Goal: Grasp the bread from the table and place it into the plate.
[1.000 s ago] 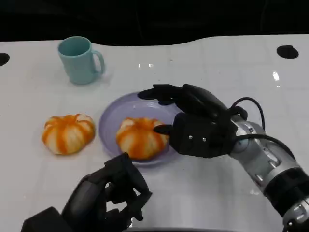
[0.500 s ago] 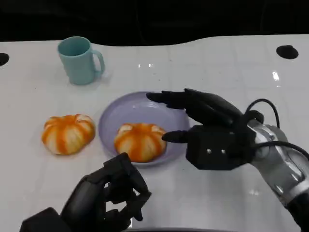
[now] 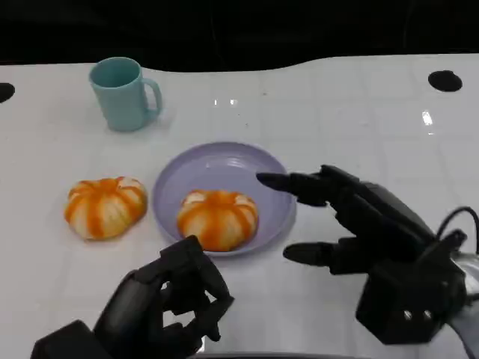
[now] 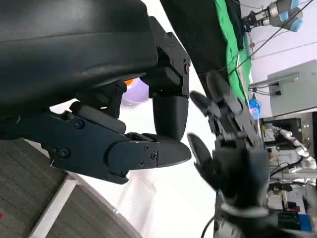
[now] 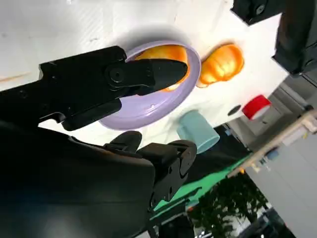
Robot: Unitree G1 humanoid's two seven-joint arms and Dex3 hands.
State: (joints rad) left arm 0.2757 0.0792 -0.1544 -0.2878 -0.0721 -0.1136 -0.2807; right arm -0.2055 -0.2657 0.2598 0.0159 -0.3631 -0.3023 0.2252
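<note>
From the head camera: right hand drawn back from the plate toward the near right of the desk, where half a second earlier it had hung over the plate's right side and a second earlier had been open beside the bun. Fingers now spread wide, nothing between them, upper fingertip still over the plate's right rim. One bread left lying on the near part of the plate, free of any hand: judged placed and let go. Second bread unmoved on the desk just left of the plate, not touching it. Left hand unchanged at the near edge, fingers curled in on nothing. Teal mug far left, well apart from all of it. From the left wrist camera: left hand close up, fingers folded inward and empty; right hand beyond it, fingers apart. From the right wrist camera: right hand with fingers open over the plate, bread inside its rim, second bread just outside, mug further off. Judged: release finished for this piece, the other still waiting on the desk.
</note>
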